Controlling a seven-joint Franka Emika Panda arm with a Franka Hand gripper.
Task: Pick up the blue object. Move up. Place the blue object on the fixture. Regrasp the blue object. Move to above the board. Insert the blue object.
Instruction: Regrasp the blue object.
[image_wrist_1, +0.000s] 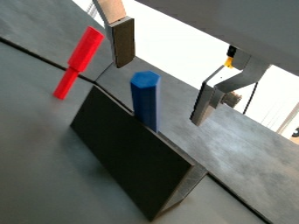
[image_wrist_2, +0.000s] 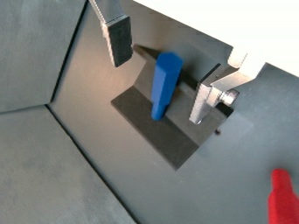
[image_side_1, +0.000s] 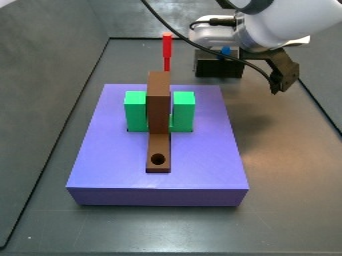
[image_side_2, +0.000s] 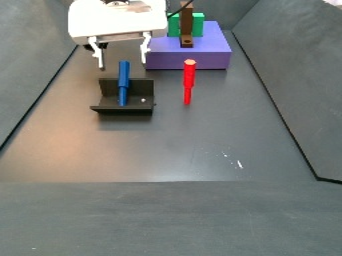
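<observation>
The blue object (image_wrist_1: 143, 98) is a slim blue peg that leans in the notch of the dark fixture (image_wrist_1: 128, 157). It also shows in the other wrist view (image_wrist_2: 166, 85) and in a side view (image_side_2: 124, 82). My gripper (image_wrist_1: 165, 70) is open just above it, also seen in the other wrist view (image_wrist_2: 163, 72) and a side view (image_side_2: 122, 52). One of the fingers (image_wrist_1: 122, 42) stands on each side of the peg's upper end, both clear of it. The lavender board (image_side_1: 160, 160) lies apart from the fixture (image_side_1: 218, 67).
A thin red upright peg (image_side_2: 190, 82) stands on the floor beside the fixture (image_side_2: 123, 100), and shows in a wrist view (image_wrist_1: 79, 59). The board carries two green blocks (image_side_1: 135, 110) and a long brown bar (image_side_1: 159, 115) with a round hole. Dark walls ring the floor.
</observation>
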